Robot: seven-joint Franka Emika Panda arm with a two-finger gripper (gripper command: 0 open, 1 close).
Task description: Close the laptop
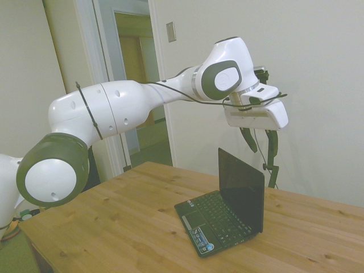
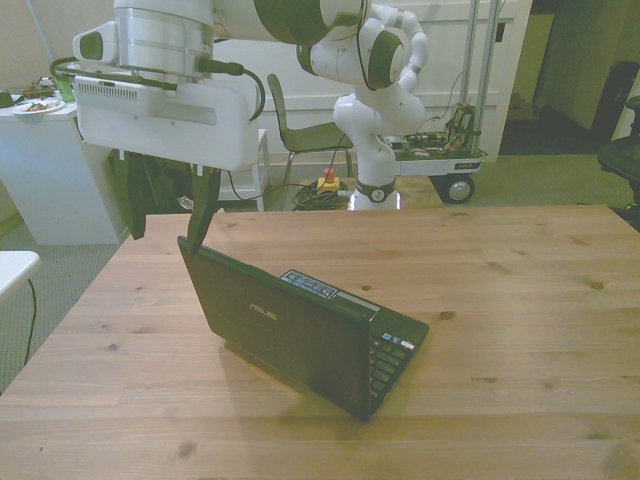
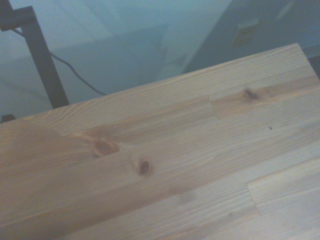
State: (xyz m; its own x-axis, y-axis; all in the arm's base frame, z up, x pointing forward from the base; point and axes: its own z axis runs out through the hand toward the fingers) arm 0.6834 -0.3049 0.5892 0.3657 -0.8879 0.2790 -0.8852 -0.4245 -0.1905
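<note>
The laptop (image 1: pixel 226 211) stands open on the wooden table (image 1: pixel 114 227), its dark screen nearly upright and blue and white stickers on the palm rest. In the front view I see the back of the laptop's lid (image 2: pixel 285 330). My gripper (image 1: pixel 260 149) hangs open just above and behind the lid's top edge. In the front view the gripper (image 2: pixel 168 228) is over the lid's corner at the front view's left, one finger (image 2: pixel 203 215) close to that corner. Nothing is between the fingers. The wrist view shows bare table planks (image 3: pixel 165 165), no laptop.
The table edge (image 3: pixel 150 87) runs near the gripper, with floor beyond it. Behind the table stand a chair (image 2: pixel 300 135) and a wheeled cart (image 2: pixel 445 155). A white counter (image 2: pixel 45 170) is at the front view's left. A doorway (image 1: pixel 136 85) is behind the arm.
</note>
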